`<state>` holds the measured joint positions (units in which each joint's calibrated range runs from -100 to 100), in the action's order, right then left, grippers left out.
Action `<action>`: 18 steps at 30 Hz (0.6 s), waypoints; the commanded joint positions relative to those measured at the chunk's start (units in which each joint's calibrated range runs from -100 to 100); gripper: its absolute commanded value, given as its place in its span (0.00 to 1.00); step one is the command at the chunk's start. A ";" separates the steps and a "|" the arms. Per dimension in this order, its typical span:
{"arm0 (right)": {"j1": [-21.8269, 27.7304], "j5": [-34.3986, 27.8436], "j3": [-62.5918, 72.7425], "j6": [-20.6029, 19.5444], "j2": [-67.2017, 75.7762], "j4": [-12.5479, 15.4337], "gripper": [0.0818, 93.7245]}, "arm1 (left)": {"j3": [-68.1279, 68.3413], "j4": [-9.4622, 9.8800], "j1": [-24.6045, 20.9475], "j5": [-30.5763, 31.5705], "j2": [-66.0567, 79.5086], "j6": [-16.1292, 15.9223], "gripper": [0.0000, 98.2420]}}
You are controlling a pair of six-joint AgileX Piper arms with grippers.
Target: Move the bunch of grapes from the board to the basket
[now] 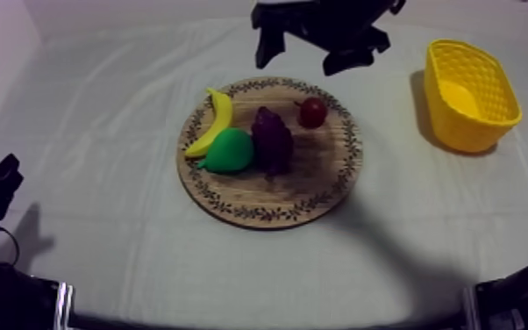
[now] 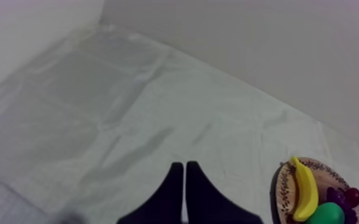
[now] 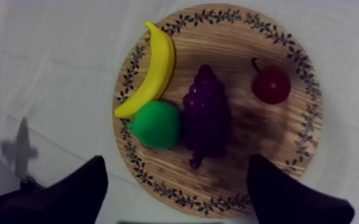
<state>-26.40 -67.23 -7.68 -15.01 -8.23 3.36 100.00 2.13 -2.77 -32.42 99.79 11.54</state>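
Note:
The purple bunch of grapes [image 1: 273,139] lies in the middle of the round wooden board [image 1: 320,167], with a green pear [image 1: 229,151] touching its left side. My right gripper [image 1: 310,54] hangs open above the board's far edge. In the right wrist view its two fingers stand wide apart over the board [image 3: 259,128], with the grapes [image 3: 206,116] below and between them, untouched. The yellow basket [image 1: 465,132] stands at the right of the table. My left gripper [image 1: 0,180] rests low at the left; its fingers [image 2: 185,179] lie together as a wedge, holding nothing.
A banana [image 1: 213,123] curves along the board's left rim, and a small red fruit [image 1: 312,112] sits at its far right part. The grey-white cloth [image 1: 101,132] spreads to the left of the board. A strip of cloth separates the board from the basket.

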 commanded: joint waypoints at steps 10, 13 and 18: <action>-0.21 6.22 -1.18 1.31 -12.27 1.11 0.98 | 0.00 0.00 -0.02 0.01 -0.05 0.01 0.00; -0.42 7.43 0.08 0.85 -16.05 0.73 0.98 | 0.00 0.00 -0.02 0.01 -0.05 0.01 0.00; -0.53 8.18 3.19 0.26 -22.45 0.30 0.98 | 0.00 0.00 -0.02 0.01 -0.05 0.01 0.00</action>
<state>-26.88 -58.81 -5.13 -14.76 -28.42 3.76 100.00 2.13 -2.77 -32.42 99.79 11.54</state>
